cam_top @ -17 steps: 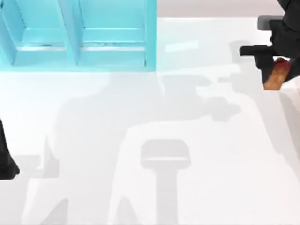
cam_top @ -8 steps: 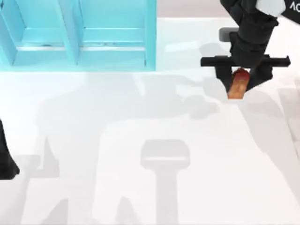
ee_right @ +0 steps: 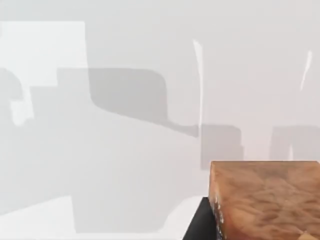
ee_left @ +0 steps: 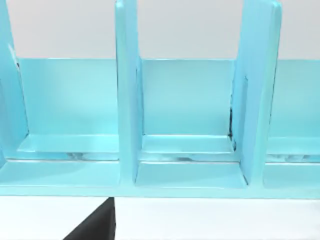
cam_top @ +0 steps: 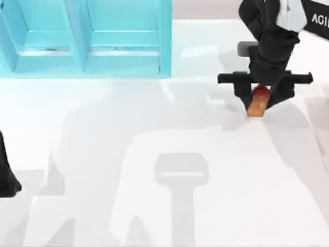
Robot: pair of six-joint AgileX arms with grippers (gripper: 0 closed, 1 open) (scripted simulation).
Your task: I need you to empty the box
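The left arm (cam_top: 7, 175) is parked at the table's left edge, well in front of the blue box (cam_top: 87, 38); whether its fingers are wide or narrow cannot be told. Farther back, to the box's right and apart from it, the right gripper (cam_top: 259, 98) grips a brown, red-tipped block (cam_top: 256, 105) above the white table (cam_top: 169, 170).

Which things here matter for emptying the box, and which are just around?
Job:
- light blue compartmented box, at the table's far left
- reddish-brown block, held over the table's right side
- right gripper, shut on the block

Just around:
- white table
- left arm, parked at the left edge
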